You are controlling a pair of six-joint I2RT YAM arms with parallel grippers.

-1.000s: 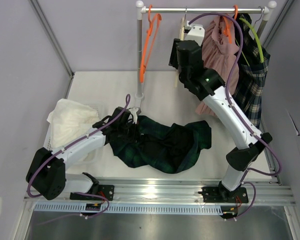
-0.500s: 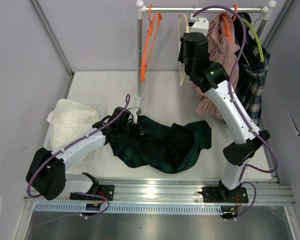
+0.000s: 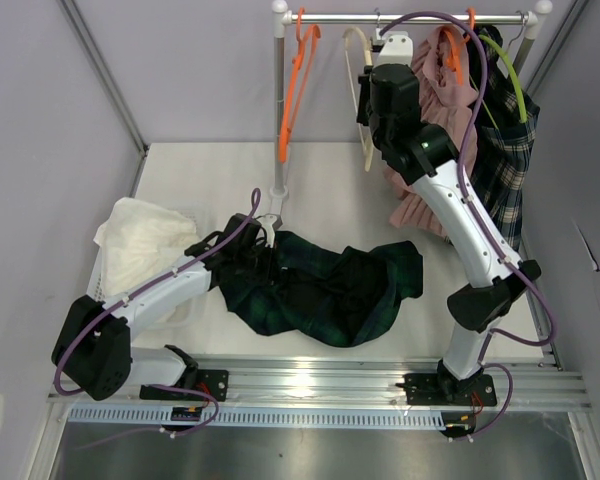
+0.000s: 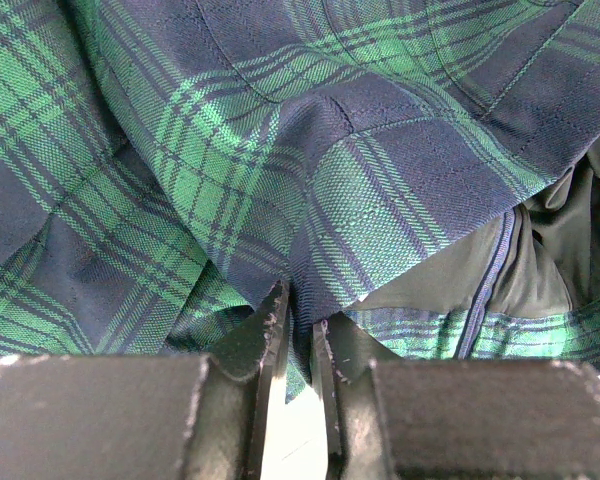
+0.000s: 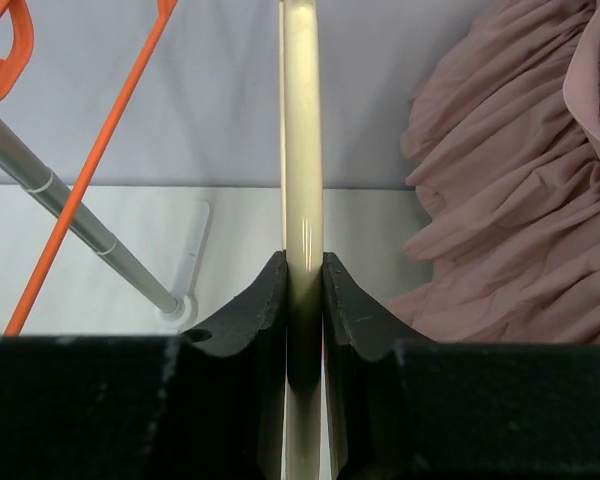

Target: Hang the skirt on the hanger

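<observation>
One basket (image 3: pixel 194 213) holds white cloth (image 3: pixel 140 250), near the skirt (image 3: pixel 320 285).

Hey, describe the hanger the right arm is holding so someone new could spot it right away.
Look at the clothes rail at the back of the table. The cream hanger is between the empty orange hanger and the pink skirt. It is the only pale one, clamped in the right gripper's jaws.

Bright even light, soft shadows, sharp wrist close-ups
</observation>
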